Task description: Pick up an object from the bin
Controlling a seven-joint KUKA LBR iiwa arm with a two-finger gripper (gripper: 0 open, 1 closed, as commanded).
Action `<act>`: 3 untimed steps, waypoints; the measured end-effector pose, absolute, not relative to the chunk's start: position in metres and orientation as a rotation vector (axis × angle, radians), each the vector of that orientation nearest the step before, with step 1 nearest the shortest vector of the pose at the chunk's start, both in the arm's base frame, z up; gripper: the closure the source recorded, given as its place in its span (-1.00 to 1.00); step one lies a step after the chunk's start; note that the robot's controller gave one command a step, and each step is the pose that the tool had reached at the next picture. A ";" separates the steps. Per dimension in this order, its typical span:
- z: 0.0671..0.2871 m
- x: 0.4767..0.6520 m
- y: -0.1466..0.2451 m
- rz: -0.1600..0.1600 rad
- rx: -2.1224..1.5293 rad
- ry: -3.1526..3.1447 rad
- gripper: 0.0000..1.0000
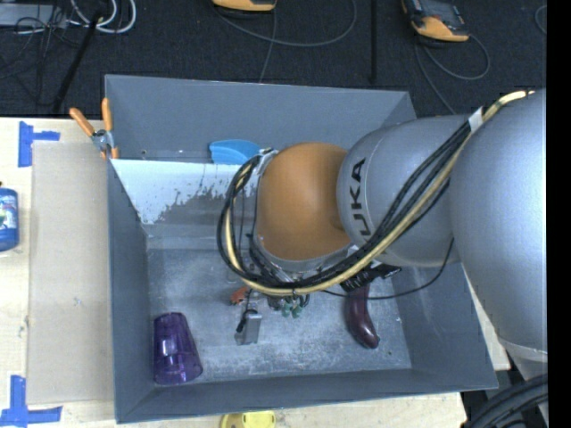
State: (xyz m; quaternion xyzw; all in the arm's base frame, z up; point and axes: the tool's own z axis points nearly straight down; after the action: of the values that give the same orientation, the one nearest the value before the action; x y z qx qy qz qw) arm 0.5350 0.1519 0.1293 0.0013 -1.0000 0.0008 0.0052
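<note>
My gripper [248, 325] reaches down to the bin floor near the middle front, most of it hidden under the arm's orange cover. A purple see-through cup [176, 348] lies on its side in the front left corner, a short way left of the gripper. A dark maroon, eggplant-shaped thing [361, 321] lies to the gripper's right, partly under the arm. A small orange-red bit [239, 297] shows just above the gripper's lower end; what it is I cannot tell.
A light blue thing [234, 152] rests against the back wall, half hidden by the arm and its cables. The arm covers the back part of the bin's right half. Bare floor lies between the cup and the gripper.
</note>
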 end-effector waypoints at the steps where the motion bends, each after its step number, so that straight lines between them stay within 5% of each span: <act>1: 0.134 0.537 0.151 0.001 -0.001 -3.139 -1.00; 3: 0.104 0.568 0.102 0.000 0.037 -3.143 -1.00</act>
State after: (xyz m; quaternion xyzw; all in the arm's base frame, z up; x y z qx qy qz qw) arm 0.5682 0.1016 0.1039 0.0116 -0.9999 0.0000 -0.0009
